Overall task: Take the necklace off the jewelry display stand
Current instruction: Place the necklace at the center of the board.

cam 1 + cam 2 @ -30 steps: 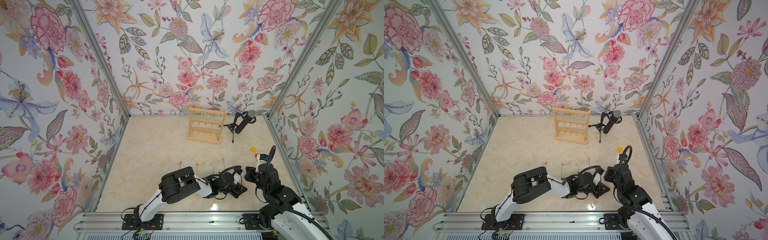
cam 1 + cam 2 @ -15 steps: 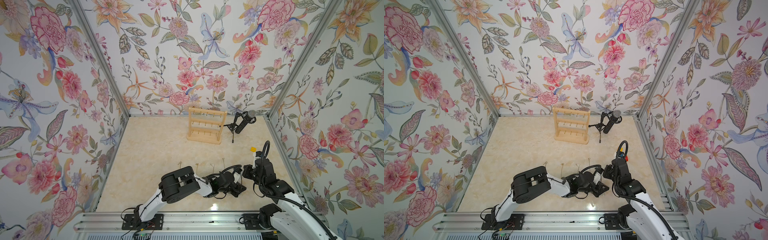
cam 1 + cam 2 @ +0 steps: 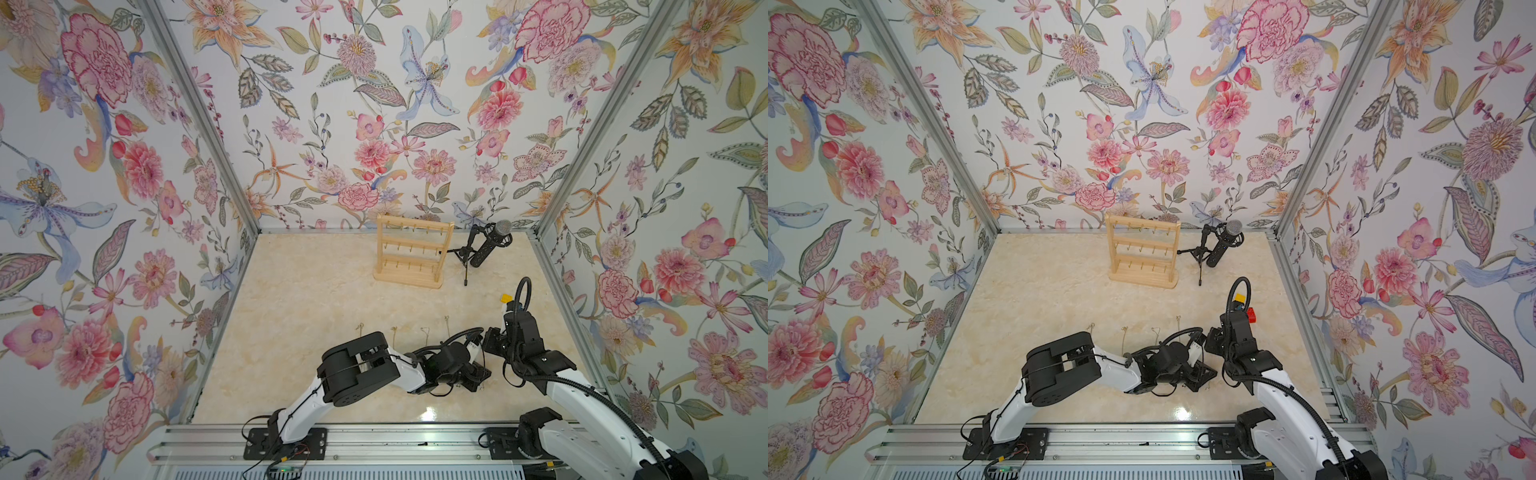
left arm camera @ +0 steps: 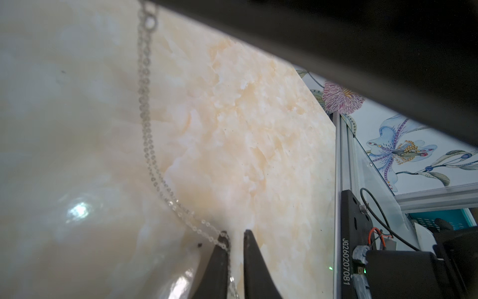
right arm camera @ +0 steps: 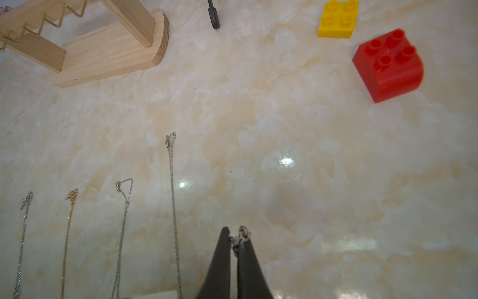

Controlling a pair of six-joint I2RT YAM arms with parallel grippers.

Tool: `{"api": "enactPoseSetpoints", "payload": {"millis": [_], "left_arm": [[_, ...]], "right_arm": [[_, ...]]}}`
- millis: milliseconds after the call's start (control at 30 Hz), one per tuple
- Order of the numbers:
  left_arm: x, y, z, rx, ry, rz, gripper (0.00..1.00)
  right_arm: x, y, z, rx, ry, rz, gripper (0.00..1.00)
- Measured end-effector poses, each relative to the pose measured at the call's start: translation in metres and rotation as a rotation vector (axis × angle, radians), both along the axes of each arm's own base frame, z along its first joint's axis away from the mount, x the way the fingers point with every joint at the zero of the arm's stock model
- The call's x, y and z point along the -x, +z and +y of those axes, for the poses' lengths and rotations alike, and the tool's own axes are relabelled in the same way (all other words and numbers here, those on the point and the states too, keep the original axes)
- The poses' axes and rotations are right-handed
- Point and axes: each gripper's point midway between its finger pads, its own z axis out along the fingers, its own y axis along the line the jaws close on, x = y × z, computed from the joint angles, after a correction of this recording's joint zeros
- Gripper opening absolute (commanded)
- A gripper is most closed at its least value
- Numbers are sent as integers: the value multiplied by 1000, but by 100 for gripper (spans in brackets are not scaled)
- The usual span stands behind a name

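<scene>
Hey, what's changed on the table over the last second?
The right arm reached farther forward, its wrist drifting toward the left gripper; the right gripper is shut on a necklace. The left arm, the four laid-out necklaces and the jewelry display stand stayed put.

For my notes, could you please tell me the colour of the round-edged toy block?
The block is red, clearest in the right wrist view.
</scene>
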Motion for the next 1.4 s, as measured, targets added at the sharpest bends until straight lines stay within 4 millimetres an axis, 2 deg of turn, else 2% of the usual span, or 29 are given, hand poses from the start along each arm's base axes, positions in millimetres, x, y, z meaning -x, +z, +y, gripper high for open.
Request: {"api": "enactPoseSetpoints", "payload": {"millis": [167,367,967,1167,1267,1400], "left_arm": [[-2,0,0,-1,14,0,13],[-8,3,2,4,48,12,5],[-30,1,8,-14,147,50,3],[-35,-3,8,-73,174,57,1],[-38,-5,9,-98,188,49,1],[-42,-5,10,-125,191,30,1]], "right_arm": [[-5,-8,-1,4,-7,21,0],[-10,-21,0,-5,-4,57,0],[-34,-31,12,-30,37,70,0],[-37,-37,9,-22,29,81,0],[-37,-41,8,-16,30,91,4],[-35,-53,2,10,16,126,4]]}}
